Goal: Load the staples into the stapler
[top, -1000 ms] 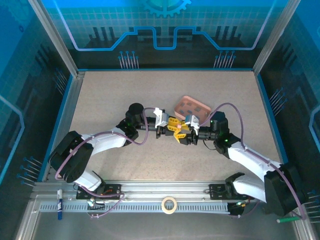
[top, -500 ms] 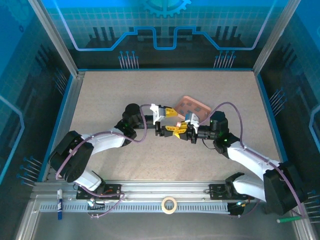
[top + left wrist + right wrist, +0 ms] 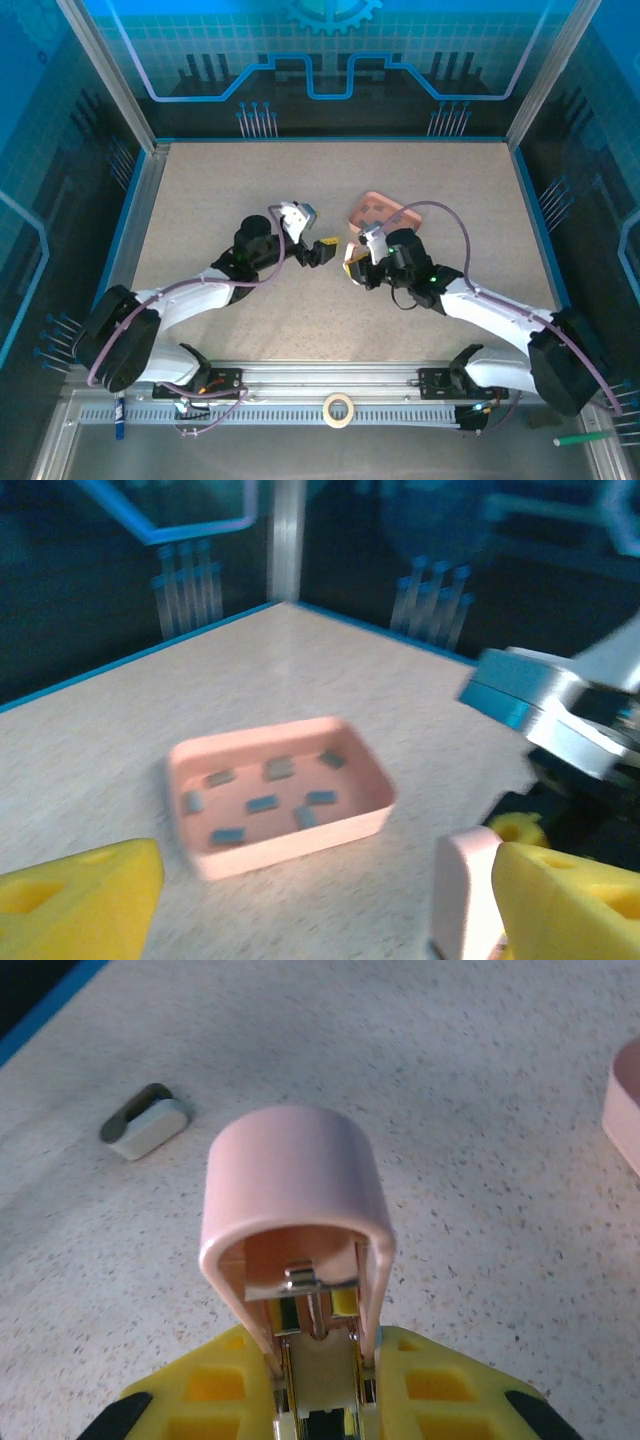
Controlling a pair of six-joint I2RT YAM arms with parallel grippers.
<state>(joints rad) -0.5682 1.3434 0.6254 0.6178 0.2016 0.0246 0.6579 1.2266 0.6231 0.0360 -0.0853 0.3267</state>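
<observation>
Right jaws (image 3: pixel 318 1365) are clamped on the stapler (image 3: pixel 295 1175), just near-side of the tray (image 3: pixel 290 845). Stapler: glossy salmon-pink plastic shell, rounded cap, bright metal channel showing under it, long axis running out along the jaws. Left jaws (image 3: pixel 325 870) stand wide apart with nothing between them, also near-side of the tray and facing it. Staples (image 3: pixel 262 804) lie straight ahead of the left jaws, inside the tray: several small flat dark grey strips, scattered, long axes at mixed angles. Tray is shallow, pink, round-cornered, on speckled beige tabletop (image 3: pixel 480 1260). My read: the left arm is free for the pick, and thin strips on the tray floor look fiddly to pinch
</observation>
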